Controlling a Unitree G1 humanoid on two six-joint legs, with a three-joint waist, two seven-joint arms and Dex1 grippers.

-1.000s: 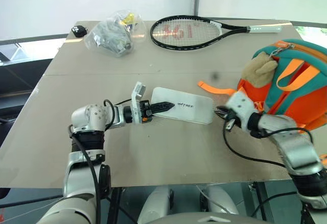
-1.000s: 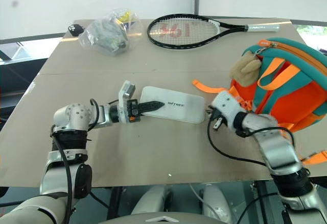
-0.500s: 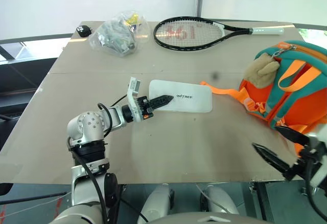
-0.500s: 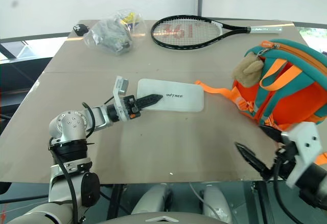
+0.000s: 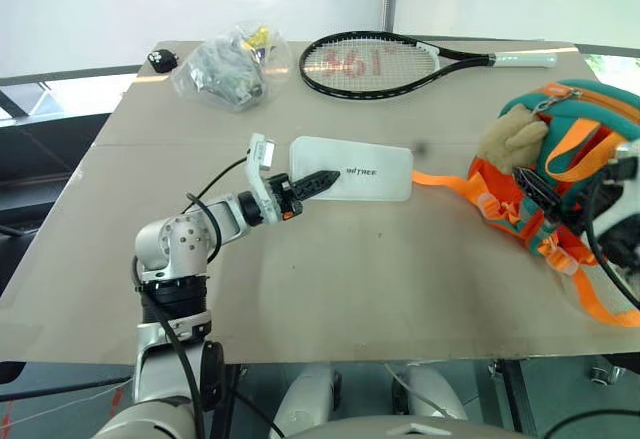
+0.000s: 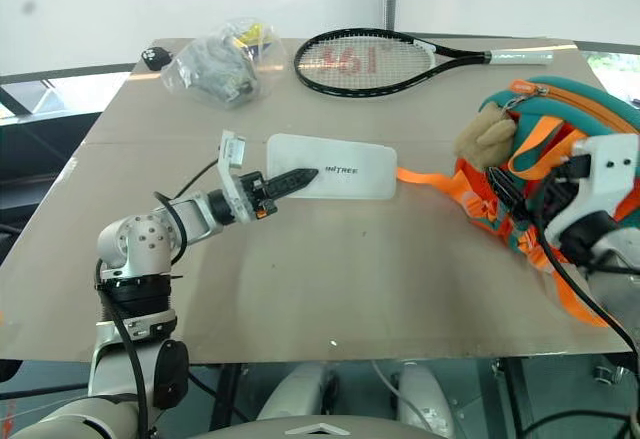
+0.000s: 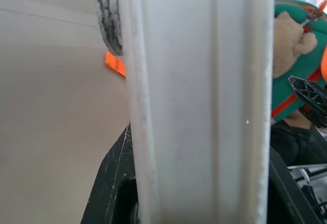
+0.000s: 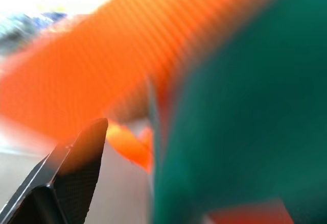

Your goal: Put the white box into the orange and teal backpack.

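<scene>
Your left gripper (image 5: pixel 312 179) clamps the box (image 5: pixel 358 168) mid-table (image 5: pixel 330 289), open room around; right gripper (image 5: pixel 537 191), fingers parted, meets the backpack (image 5: pixel 580 119).

We get two head cams looking fwd and down over the table (image 5: pixel 330 289), near-identical, sharing the whole top. L wrist cam sits right against the box (image 7: pixel 199 106), backpack (image 7: pixel 299 76) beyond. R wrist cam is pressed close to the backpack's orange and teal fabric.
</scene>
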